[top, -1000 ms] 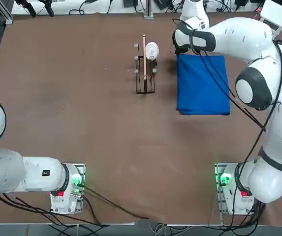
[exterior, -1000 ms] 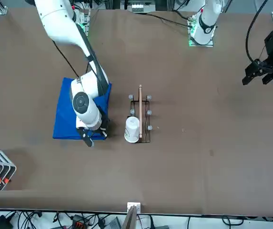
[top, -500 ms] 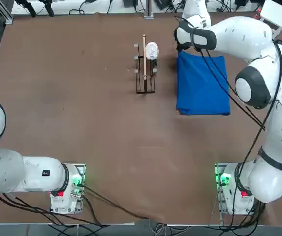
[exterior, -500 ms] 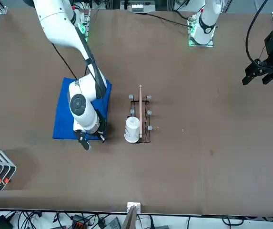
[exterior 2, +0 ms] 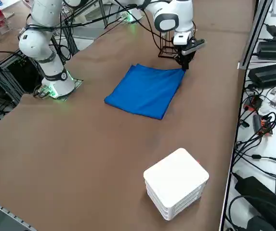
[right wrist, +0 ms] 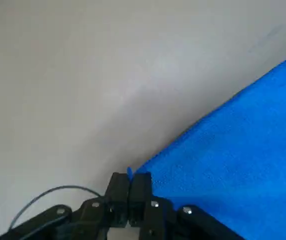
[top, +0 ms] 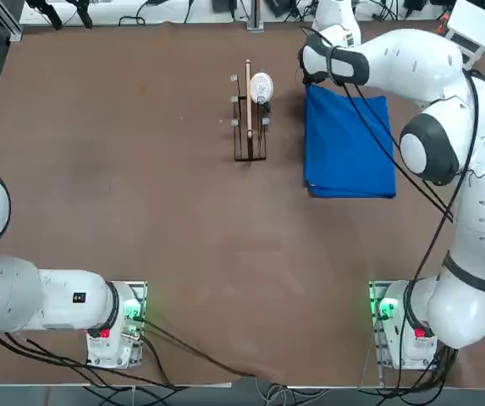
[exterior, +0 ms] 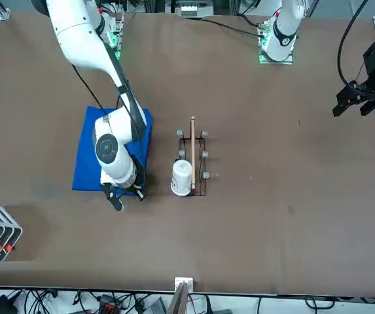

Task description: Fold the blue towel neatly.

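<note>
1. Claw state. My claw (right wrist: 130, 181) is pressed together on the blue towel (right wrist: 232, 150): a small blue tip of cloth shows between the fingertips (right wrist: 142, 179). It is located at the towel's far left corner, toward the worktop's far edge. The rest of the cloth extends away from the fingers to one side.

2. Towel position. The towel lies on the right half of the worktop (top: 191, 237), nearer the far edge than the edge at my base. It is spread as a flat four-sided panel. A doubled border shows along its near edge. My arm (top: 394, 63) covers part of its far side in the top view.

3. Adjacent items. The rack (top: 250, 155) stands upright to the left of the towel, apart from it. A wooden rod (top: 248, 93) runs along the rack. A white cup (exterior: 181, 178) is situated beside the rod, on the side facing the towel. The white stack (exterior 2: 176, 178) sits to the right of the towel, near the worktop's far right corner, well apart from the cloth.
</note>
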Controlling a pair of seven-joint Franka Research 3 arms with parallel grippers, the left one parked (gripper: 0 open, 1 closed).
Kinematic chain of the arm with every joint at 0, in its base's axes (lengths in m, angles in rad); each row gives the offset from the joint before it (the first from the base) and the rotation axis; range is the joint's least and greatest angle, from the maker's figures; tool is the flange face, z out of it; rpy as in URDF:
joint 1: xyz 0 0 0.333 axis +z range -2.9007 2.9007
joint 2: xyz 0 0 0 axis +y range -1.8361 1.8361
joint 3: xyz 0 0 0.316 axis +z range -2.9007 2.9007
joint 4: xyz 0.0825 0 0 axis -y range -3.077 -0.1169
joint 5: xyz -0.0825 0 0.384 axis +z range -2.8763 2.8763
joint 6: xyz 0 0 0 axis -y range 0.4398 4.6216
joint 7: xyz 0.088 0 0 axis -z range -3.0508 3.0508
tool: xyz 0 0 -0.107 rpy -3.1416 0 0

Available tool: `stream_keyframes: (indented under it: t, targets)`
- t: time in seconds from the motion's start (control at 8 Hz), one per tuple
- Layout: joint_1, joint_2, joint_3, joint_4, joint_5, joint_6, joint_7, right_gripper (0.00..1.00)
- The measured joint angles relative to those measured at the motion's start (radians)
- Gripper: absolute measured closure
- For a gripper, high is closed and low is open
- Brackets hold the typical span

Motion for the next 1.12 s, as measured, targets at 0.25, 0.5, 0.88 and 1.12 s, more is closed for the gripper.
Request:
stream_keyframes:
  t: [0.25,0.5,0.88,1.12]
  targets:
    - [0.002,0.001,0.004,0.001,0.0,0.0,0.0,0.96]
    - [0.006,0.01,0.005,0.002,0.0,0.004,-0.001,0.86]
    - [0.007,0.016,0.001,0.024,-0.018,-0.003,-0.001,0.37]
    - [0.006,0.015,-0.001,0.106,-0.119,-0.125,-0.003,0.02]
